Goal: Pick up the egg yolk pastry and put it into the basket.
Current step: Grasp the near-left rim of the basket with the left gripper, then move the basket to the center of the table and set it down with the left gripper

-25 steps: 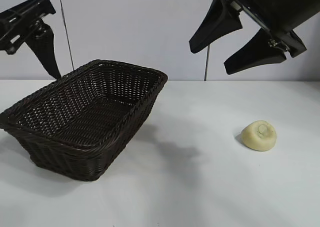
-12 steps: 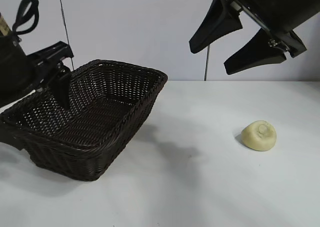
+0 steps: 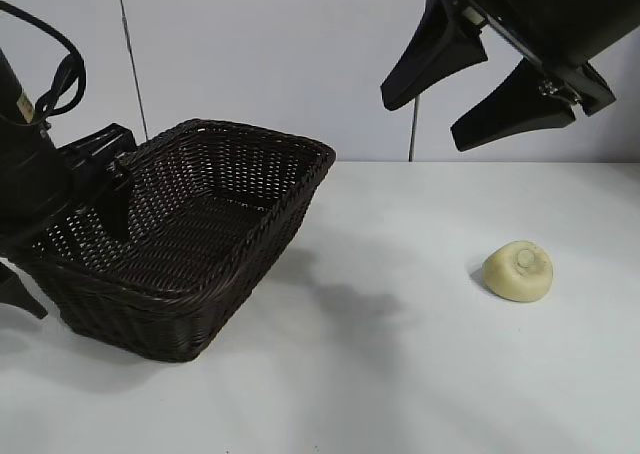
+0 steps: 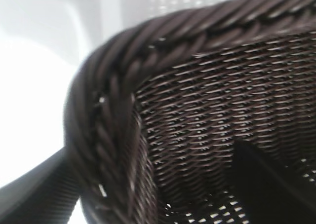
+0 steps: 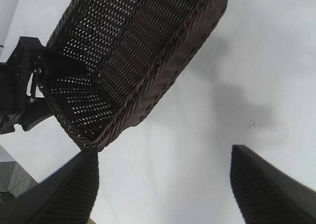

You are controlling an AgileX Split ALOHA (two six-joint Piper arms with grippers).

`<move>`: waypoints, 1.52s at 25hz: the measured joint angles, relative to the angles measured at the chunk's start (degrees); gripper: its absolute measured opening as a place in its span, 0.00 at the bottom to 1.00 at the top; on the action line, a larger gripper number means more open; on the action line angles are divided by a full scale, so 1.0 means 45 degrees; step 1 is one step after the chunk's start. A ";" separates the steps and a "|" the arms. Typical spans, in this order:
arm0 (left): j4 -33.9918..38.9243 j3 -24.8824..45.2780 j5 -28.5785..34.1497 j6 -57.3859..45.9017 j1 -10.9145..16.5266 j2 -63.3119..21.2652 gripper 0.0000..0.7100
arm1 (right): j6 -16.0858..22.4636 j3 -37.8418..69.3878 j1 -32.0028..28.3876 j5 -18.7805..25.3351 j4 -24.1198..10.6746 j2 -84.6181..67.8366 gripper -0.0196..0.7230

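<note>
White counter (image 3: 400,374) is carrying the egg yolk pastry (image 3: 517,270), lying well apart from the basket (image 3: 230,234). Left tool (image 3: 75,229) is straddling the basket's rim, open, gripping nothing; closing could drag it. Right tool (image 3: 480,84) is hanging open, empty, above the pastry.

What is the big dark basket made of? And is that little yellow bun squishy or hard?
The basket looks like woven wicker, dark brown with a slight sheen; thin strands and a braided rim show. The egg yolk pastry looks matte, smooth and doughy, but whether it is squishy cannot be told.
</note>
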 joint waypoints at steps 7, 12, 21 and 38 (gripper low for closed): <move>-0.0093 0.0000 0.0016 0.0022 0.0000 0.0120 0.71 | 0.0000 0.0000 0.0000 0.0000 0.0000 0.0000 0.75; -0.0093 0.0000 0.0378 -0.0013 0.0000 0.0120 0.45 | 0.0000 0.0000 0.0000 0.0000 -0.0018 0.0000 0.75; -0.0188 -0.0044 0.0602 -0.0387 0.0005 0.0096 0.15 | 0.0000 0.0000 0.0000 0.0000 -0.0028 0.0000 0.75; -0.3787 -0.0199 0.1296 0.5975 0.2192 -0.1128 0.14 | 0.0000 0.0000 0.0000 0.0000 -0.0094 0.0000 0.75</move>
